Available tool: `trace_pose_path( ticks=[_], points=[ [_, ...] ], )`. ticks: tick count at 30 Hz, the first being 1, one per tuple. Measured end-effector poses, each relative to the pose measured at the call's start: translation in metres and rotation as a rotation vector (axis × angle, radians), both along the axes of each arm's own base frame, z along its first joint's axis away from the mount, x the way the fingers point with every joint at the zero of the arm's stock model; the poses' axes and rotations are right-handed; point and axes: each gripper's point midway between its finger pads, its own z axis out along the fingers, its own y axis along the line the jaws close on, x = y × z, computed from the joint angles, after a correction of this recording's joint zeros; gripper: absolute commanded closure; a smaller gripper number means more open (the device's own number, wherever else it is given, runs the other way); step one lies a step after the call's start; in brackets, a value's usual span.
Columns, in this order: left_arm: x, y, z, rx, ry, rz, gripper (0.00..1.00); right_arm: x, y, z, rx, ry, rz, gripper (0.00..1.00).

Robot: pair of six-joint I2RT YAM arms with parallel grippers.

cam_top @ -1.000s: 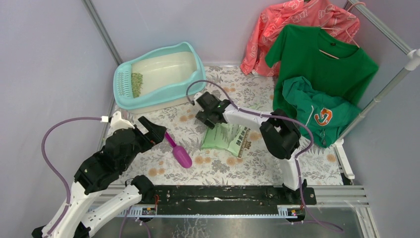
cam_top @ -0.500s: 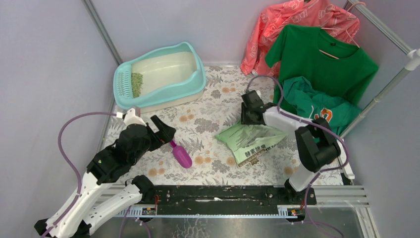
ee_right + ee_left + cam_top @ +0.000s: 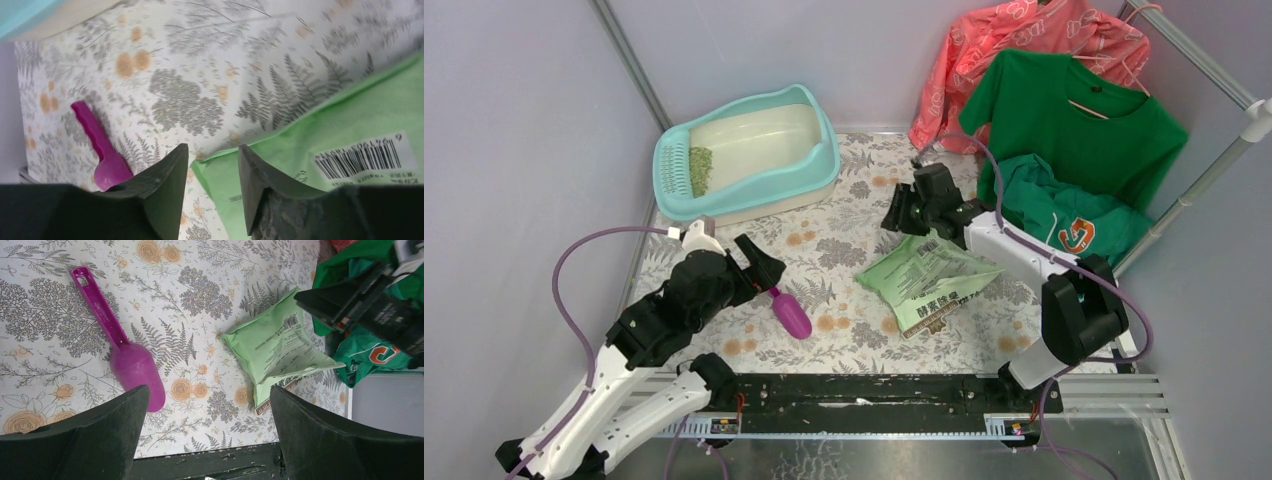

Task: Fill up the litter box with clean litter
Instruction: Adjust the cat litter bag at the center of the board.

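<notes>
The turquoise-rimmed litter box [image 3: 822,160] stands at the back left, and a small patch of clean litter [image 3: 700,170] lies beside its grate. A light green bag [image 3: 929,275] lies flat on the floral table, right of centre. My right gripper [image 3: 896,216] hovers just beyond the bag's far edge. In the right wrist view it [image 3: 212,147] is narrowly open, with nothing between the fingers and the bag [image 3: 340,130] below. A purple scoop [image 3: 790,316] lies left of the bag. My left gripper [image 3: 762,262] is wide open high above the scoop's handle end [image 3: 132,367].
A green shirt [image 3: 1074,110], a coral garment [image 3: 1024,40] and a teal jacket [image 3: 1064,225] hang on a rack at the right, close to my right arm. A black rail [image 3: 874,390] runs along the near edge. Grey walls enclose the left and back.
The right arm swung right and the bag shifted right with it. Its jaws narrowed, and the gripper now sits nearer the back. The left gripper edged closer to the scoop.
</notes>
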Motion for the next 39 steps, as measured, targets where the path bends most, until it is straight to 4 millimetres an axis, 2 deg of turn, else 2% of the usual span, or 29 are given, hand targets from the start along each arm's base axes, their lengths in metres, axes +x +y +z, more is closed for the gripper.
trace_pose_path(
  ticks=[2,5,6,8,10,13,15,17,19,24,26,29,30,31,32,34,39],
  points=[
    [-0.001,0.001,0.000,-0.002,-0.002,0.000,0.01,-0.001,0.007,0.023,-0.046,-0.064,0.086,0.24],
    [-0.001,0.002,0.000,-0.004,-0.006,0.002,0.01,-0.011,0.017,0.053,-0.156,-0.173,0.200,0.08],
    [-0.001,0.002,0.000,-0.004,-0.009,0.004,0.01,-0.019,0.020,0.058,-0.205,-0.207,0.244,0.07],
    [-0.001,0.003,0.000,-0.003,-0.010,0.006,0.01,-0.039,0.023,0.056,-0.284,-0.234,0.318,0.01],
    [-0.001,0.003,0.000,-0.002,-0.009,0.006,0.01,-0.060,0.024,0.040,-0.373,-0.231,0.383,0.00],
    [-0.001,0.003,0.000,-0.001,-0.008,0.006,0.01,-0.092,0.013,-0.003,-0.546,-0.181,0.471,0.00],
    [-0.001,0.002,0.000,-0.001,-0.009,0.006,0.01,-0.105,0.000,-0.031,-0.653,-0.137,0.506,0.00],
    [-0.001,0.003,0.000,-0.001,-0.008,0.006,0.01,-0.109,-0.015,-0.051,-0.740,-0.102,0.509,0.00],
    [-0.001,0.003,0.000,-0.001,-0.009,0.006,0.01,-0.107,-0.021,-0.061,-0.777,-0.089,0.502,0.00],
    [-0.001,0.003,-0.002,0.001,-0.006,0.006,0.01,-0.098,-0.010,-0.075,-0.798,-0.083,0.525,0.01],
    [-0.001,0.003,-0.002,0.001,-0.007,0.007,0.01,-0.094,-0.004,-0.082,-0.813,-0.059,0.542,0.10],
    [-0.002,0.004,-0.005,0.003,-0.004,0.007,0.01,-0.087,0.005,-0.085,-0.813,-0.041,0.542,0.37],
    [-0.002,0.004,-0.007,0.006,-0.002,0.008,0.01,-0.085,0.009,-0.086,-0.804,-0.034,0.536,0.60],
    [-0.002,0.005,-0.008,0.008,-0.001,0.009,0.01,-0.083,0.012,-0.087,-0.795,-0.027,0.529,0.92],
    [-0.002,0.005,-0.009,0.010,0.001,0.010,0.01,-0.078,0.014,-0.088,-0.776,-0.014,0.499,1.00],
    [-0.002,0.005,-0.011,0.014,0.004,0.011,0.01,-0.073,0.014,-0.087,-0.754,0.002,0.467,1.00],
    [-0.002,0.006,-0.014,0.022,0.006,0.017,0.01,-0.040,0.020,-0.085,-0.577,0.060,0.279,1.00]
  ],
)
